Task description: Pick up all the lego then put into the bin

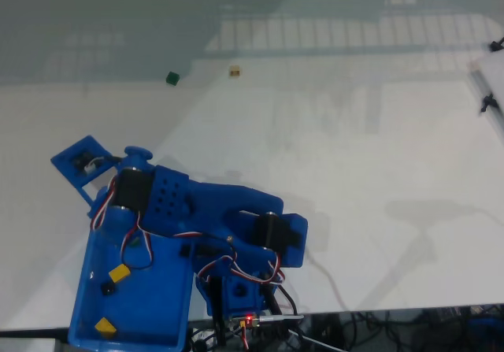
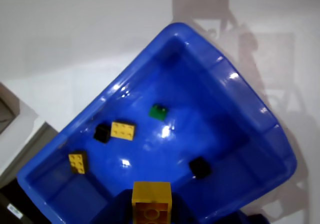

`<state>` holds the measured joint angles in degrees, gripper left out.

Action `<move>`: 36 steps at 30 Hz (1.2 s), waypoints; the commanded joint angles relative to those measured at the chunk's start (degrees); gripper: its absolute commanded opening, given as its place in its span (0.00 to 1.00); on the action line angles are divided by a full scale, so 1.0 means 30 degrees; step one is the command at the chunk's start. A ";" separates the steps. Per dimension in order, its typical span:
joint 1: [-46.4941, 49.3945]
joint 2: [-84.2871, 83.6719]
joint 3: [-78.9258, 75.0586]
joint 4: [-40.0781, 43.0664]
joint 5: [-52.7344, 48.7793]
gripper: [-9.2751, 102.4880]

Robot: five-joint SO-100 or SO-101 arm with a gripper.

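The blue bin [image 2: 280, 149] lies right below my gripper [image 2: 151, 210], which is shut on a yellow lego [image 2: 151, 199] held above the bin's far half. On the bin floor lie a green lego [image 2: 158, 112], two yellow ones [image 2: 122, 130] [image 2: 77, 162] and two dark ones [image 2: 102, 133] [image 2: 200, 167]. In the fixed view the bin [image 1: 126, 339] sits at the bottom left under the bent blue arm [image 1: 181, 202], with a yellow lego [image 1: 120, 272] showing inside. A dark green lego [image 1: 172, 77] and a tan lego [image 1: 234, 71] rest on the white table far behind.
The arm's base and wiring [image 1: 248, 309] stand just right of the bin at the table's front edge. A white object with black clips [image 1: 490, 92] lies at the right edge. The white table [image 1: 354, 171] stretches between the arm and the two far bricks.
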<state>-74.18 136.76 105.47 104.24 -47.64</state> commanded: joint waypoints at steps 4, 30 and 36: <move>0.0146 0.0557 -0.0088 0.0146 -0.0264 0.26; 1.8896 -1.4033 -1.0811 -0.5859 -0.0557 0.46; 2.0801 -2.0068 -1.3447 -0.8350 0.0732 0.44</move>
<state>-14.33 80.16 70.31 81.39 -46.49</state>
